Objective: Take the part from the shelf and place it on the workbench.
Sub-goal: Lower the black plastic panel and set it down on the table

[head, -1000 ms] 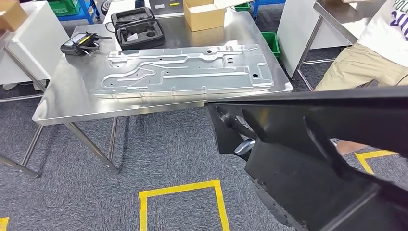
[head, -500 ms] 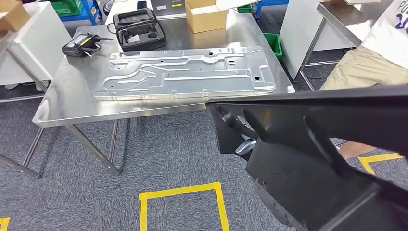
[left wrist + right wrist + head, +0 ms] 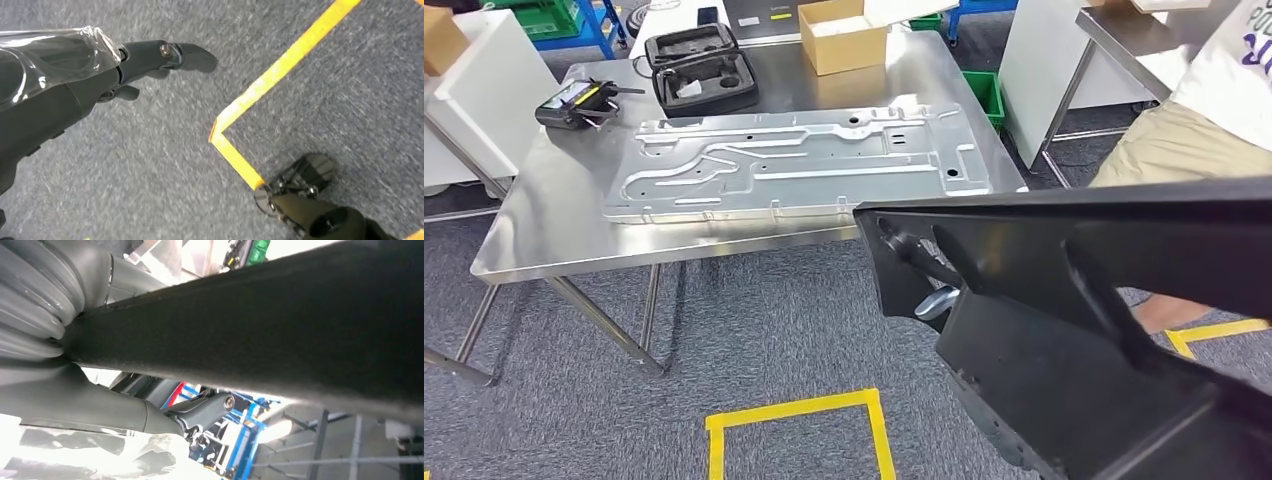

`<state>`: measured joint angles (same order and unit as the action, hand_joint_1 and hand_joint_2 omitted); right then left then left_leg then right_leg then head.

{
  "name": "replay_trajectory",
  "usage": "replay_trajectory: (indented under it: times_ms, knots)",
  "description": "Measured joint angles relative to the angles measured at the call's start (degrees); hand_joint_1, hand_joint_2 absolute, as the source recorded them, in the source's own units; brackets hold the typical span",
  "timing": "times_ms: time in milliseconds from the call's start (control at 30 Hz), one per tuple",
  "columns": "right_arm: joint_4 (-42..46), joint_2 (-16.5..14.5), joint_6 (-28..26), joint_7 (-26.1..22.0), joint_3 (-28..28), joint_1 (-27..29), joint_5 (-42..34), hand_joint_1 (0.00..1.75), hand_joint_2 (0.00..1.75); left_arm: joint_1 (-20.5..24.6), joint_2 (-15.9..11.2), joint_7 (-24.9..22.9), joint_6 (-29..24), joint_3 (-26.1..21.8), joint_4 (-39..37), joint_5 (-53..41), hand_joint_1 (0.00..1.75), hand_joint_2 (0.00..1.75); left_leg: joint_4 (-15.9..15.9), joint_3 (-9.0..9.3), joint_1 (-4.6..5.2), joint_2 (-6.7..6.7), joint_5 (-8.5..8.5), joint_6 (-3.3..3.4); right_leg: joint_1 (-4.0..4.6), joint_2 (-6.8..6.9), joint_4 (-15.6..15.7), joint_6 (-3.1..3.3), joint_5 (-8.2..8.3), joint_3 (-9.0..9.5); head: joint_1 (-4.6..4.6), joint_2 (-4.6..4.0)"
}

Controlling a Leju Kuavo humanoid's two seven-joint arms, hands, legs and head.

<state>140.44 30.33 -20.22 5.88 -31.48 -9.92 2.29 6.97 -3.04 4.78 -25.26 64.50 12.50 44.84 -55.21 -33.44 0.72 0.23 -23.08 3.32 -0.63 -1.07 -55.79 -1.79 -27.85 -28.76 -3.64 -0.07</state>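
Observation:
A large black part [image 3: 1064, 300] with ribs and cut-outs takes up the lower right of the head view, held in the air in front of the workbench [image 3: 544, 220]. My right hand [image 3: 100, 405] grips the black part [image 3: 280, 325], thumb on one side and fingers on the other. The part's near corner hangs just short of the steel workbench's front edge, right of its middle. My left hand [image 3: 100, 75] hangs over the grey carpet with its fingers apart and nothing in it.
A wide silver stamped plate [image 3: 794, 165] covers the middle of the workbench. Behind it lie a black case [image 3: 699, 65], a cardboard box [image 3: 842, 35] and a small meter [image 3: 574, 100]. A person [image 3: 1194, 120] sits at the right. Yellow tape [image 3: 794, 410] marks the floor.
The whole view has shifted: the workbench now sits slightly further left and lower in the picture. The black part stays in my right hand, in the same place in the frame.

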Motion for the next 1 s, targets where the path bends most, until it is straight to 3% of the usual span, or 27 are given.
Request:
replay_trajectory:
  times_ms: [67,133,200,233,267,300,333,367,433,567,633,733,767,800,833,900,933,1000]
  knots:
    - [0.0,0.0,0.0,0.1,0.0,0.0,0.0,1.75,1.75,0.0,0.0,0.0,0.0,0.0,0.0,0.0,0.00,1.75,0.7,0.94,-0.20,-0.07,-0.13,0.44,-0.08,0.16,-0.8,-0.60,-0.15,0.14,-0.03,0.00]
    - [0.0,0.0,0.0,0.1,0.0,-0.1,0.0,1.75,1.75,-0.1,0.0,0.0,0.0,0.0,0.0,0.0,0.00,1.75,1.1,2.13,-0.51,-0.13,-0.24,0.82,-0.13,0.35,-4.4,-1.08,-2.13,-1.36,-0.15,0.00]
    - [0.0,0.0,0.0,0.1,0.0,-0.2,0.0,1.75,1.75,-0.1,0.0,0.0,0.0,0.0,0.0,0.0,0.00,1.75,1.1,2.64,-0.56,-0.14,-0.64,1.09,-0.22,0.42,-11.6,-1.55,-5.27,-5.63,-0.31,0.00]
    - [0.0,0.0,-0.1,0.1,0.0,-0.2,0.0,1.75,1.75,-0.1,0.0,0.0,0.0,0.0,0.0,0.0,0.00,1.75,1.1,2.88,-0.58,-0.14,-0.92,1.13,-0.28,0.42,-14.8,-1.79,-6.28,-7.94,-0.37,0.00]
    - [-0.1,0.0,-0.1,0.1,0.0,-0.1,0.0,1.75,1.75,-0.2,0.0,0.0,0.0,0.0,0.0,0.0,0.00,1.75,1.1,3.20,-0.63,-0.15,-1.26,1.06,-0.36,0.44,-16.2,-1.96,-6.25,-9.50,-0.38,0.00]
    - [-0.1,0.0,-0.1,0.1,0.0,-0.1,0.0,1.75,1.75,-0.2,0.1,0.0,0.0,0.0,0.0,0.0,0.00,1.75,1.1,3.66,-0.72,-0.16,-1.64,0.94,-0.46,0.46,-15.4,-2.10,-4.96,-9.96,-0.39,0.00]
    - [-0.1,0.0,-0.1,0.1,0.0,-0.1,0.0,1.75,1.75,-0.2,0.1,0.0,0.0,0.0,0.0,0.0,0.00,1.75,1.1,4.29,-0.85,-0.19,-2.10,0.74,-0.61,0.55,-12.5,-2.21,-2.45,-9.30,-0.40,0.00]
    - [-0.1,0.0,-0.1,0.1,0.0,-0.1,0.1,1.75,1.75,-0.3,0.1,0.0,0.0,0.0,0.0,0.0,0.00,1.75,1.1,4.86,-0.95,-0.21,-2.63,0.45,-0.78,0.71,-8.2,-2.28,0.63,-8.00,-0.42,0.00]
    - [-0.1,0.0,-0.2,0.1,-0.1,-0.1,0.1,1.75,1.75,-0.2,0.1,0.0,0.0,0.0,0.0,0.0,0.00,1.75,0.9,5.76,-0.94,-0.23,-3.61,-0.29,-0.84,1.06,-1.7,-2.04,3.64,-5.82,-0.44,0.01]
    - [-0.2,-0.1,-0.2,0.1,-0.1,-0.1,0.1,1.75,1.75,-0.1,0.1,0.0,0.0,0.0,0.0,0.0,0.00,1.75,0.2,6.23,-0.82,-0.07,-4.57,-1.67,-0.75,1.06,-0.5,-0.11,3.76,-5.10,-0.44,0.01]
    - [-0.2,-0.1,-0.2,0.1,-0.2,-0.1,0.1,1.75,1.75,0.0,0.1,0.0,0.0,0.0,0.0,0.0,0.00,1.75,-3.7,4.33,-1.03,-0.09,-5.58,-2.19,-0.85,1.05,-0.4,0.51,3.42,-4.44,-0.34,0.01]
    - [-0.2,-0.1,-0.2,0.0,-0.2,-0.1,0.1,1.75,1.75,-0.1,0.2,0.0,0.0,0.0,0.0,0.0,0.00,1.75,-15.1,-3.02,-1.18,-0.10,-9.45,-2.83,-0.68,0.87,-0.4,0.98,2.56,-3.65,-0.25,0.00]
    - [-0.2,-0.1,-0.2,0.0,-0.2,-0.1,0.1,1.75,1.75,-0.3,0.2,0.0,0.0,0.0,0.0,0.1,0.00,1.75,-17.2,-4.89,-1.18,-0.10,-10.10,-2.84,-0.65,0.73,-0.4,1.00,2.19,-3.26,-0.25,0.00]
    - [-0.2,-0.1,-0.2,0.0,-0.2,-0.1,0.1,1.75,1.75,-0.4,0.2,0.0,0.0,0.0,0.0,0.1,0.00,1.75,-17.0,-5.70,-1.16,-0.11,-9.59,-2.72,-0.63,0.60,-0.4,1.00,1.81,-2.76,-0.25,0.00]
    - [-0.2,-0.1,-0.2,0.0,-0.3,-0.1,0.1,1.75,1.75,-0.4,0.2,0.0,0.0,0.0,0.0,0.1,0.00,1.75,-14.6,-5.42,-1.14,-0.11,-7.81,-2.51,-0.61,0.52,-0.4,0.96,1.39,-2.15,-0.25,0.00]
    - [-0.2,-0.1,-0.2,0.0,-0.3,-0.1,0.1,1.75,1.75,-0.4,0.1,0.0,-0.1,0.0,0.0,0.1,0.00,1.75,-6.6,-3.10,-0.88,-0.16,-2.51,-1.76,-0.55,0.43,-0.3,0.70,0.51,-0.88,-0.25,0.00]
    - [-0.3,-0.1,-0.2,0.0,-0.3,-0.2,0.1,1.75,1.75,-0.4,0.1,0.0,-0.1,0.0,0.0,0.1,0.00,1.75,-3.3,-2.07,-0.66,-0.23,-0.83,-1.40,-0.54,0.34,-0.2,0.45,0.13,-0.44,-0.24,0.00]
    - [-0.3,-0.1,-0.2,-0.1,-0.4,-0.2,0.1,1.75,1.75,-0.3,0.0,-0.1,-0.1,0.0,0.0,0.2,0.00,1.75,-0.6,-1.25,-0.22,-0.36,0.36,-0.74,-0.56,0.17,-0.2,-0.22,-0.20,0.01,-0.24,0.00]
